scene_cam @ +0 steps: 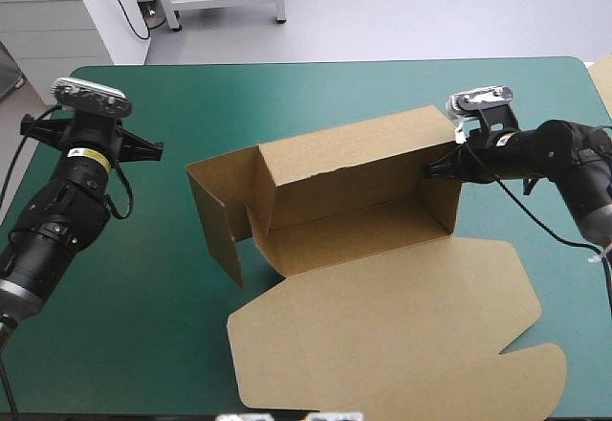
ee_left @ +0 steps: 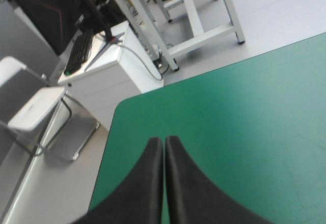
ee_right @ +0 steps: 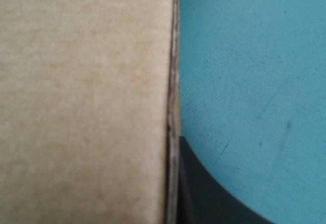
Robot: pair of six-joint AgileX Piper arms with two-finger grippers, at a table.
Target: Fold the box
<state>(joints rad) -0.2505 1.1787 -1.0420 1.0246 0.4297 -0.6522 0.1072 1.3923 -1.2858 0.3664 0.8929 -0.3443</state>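
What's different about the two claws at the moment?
The left gripper is shut on nothing; the right gripper is shut on the box, at its right end wall. The left gripper is over bare teal-green cover, apart from the box; the right gripper touches it. Both have black fingers.

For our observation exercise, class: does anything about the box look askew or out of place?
Yes: the box's left end flap splays outward, untucked, leaving that end open, while the right gripper is shut on the upright right wall. Nothing looks torn.
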